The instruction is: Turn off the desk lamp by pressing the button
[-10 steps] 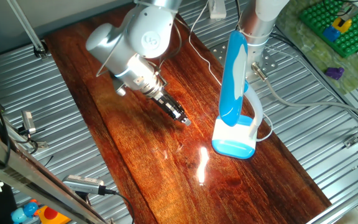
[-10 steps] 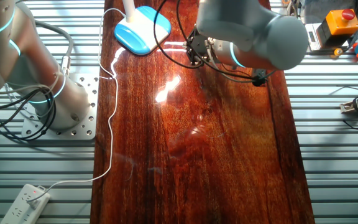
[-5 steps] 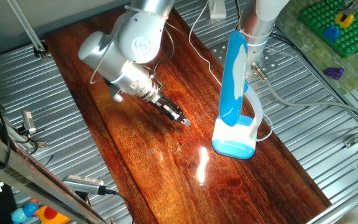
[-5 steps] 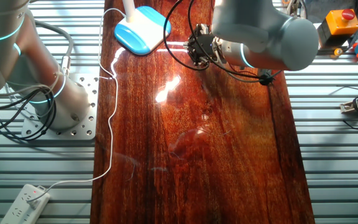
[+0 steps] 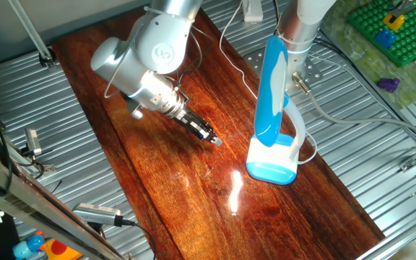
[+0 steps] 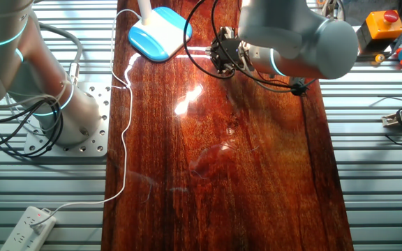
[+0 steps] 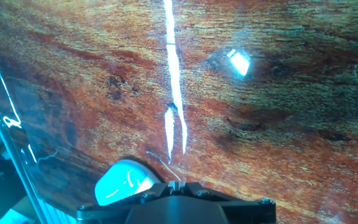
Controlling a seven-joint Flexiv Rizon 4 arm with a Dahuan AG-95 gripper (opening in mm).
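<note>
The desk lamp stands on the wooden table, its long blue head (image 5: 271,87) over a white base with a light-blue rim (image 5: 273,165). Its light glares off the wood (image 5: 233,191). The base also shows in the other fixed view (image 6: 160,31) and the hand view (image 7: 124,182). I cannot make out the button in any view. My gripper (image 5: 214,139) hovers low over the table left of the base, apart from it, with fingertips together and empty. It also shows in the other fixed view (image 6: 218,56) and the hand view (image 7: 178,185).
A second robot arm's base (image 6: 47,90) stands beside the table behind the lamp. A white cable (image 6: 124,132) runs along the table edge to a power strip (image 6: 30,226). A green brick plate (image 5: 392,29) and an orange box with a red button (image 6: 382,24) sit off the table.
A second ago the arm's body swung a little away from the lamp while the fingertips stayed almost in place. My arm has hardly moved in the last half second.
</note>
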